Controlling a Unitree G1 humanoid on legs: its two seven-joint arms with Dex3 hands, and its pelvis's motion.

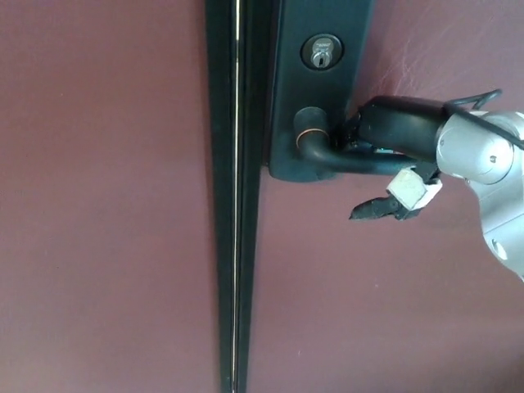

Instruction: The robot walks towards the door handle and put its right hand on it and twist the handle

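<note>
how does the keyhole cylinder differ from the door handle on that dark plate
The keyhole cylinder is a small silvery round piece near the plate's top; the door handle is a dark lever lower down, reaching right. The cylinder is untouched; the right robot hand lies on the handle. Both sit on the same dark plate.

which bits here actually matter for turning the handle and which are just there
For the job:
- door handle, dark lever on the plate
- right hand, resting on the lever

Just there:
- keyhole above the handle
- dark backplate
- maroon door
- door edge strip
</note>
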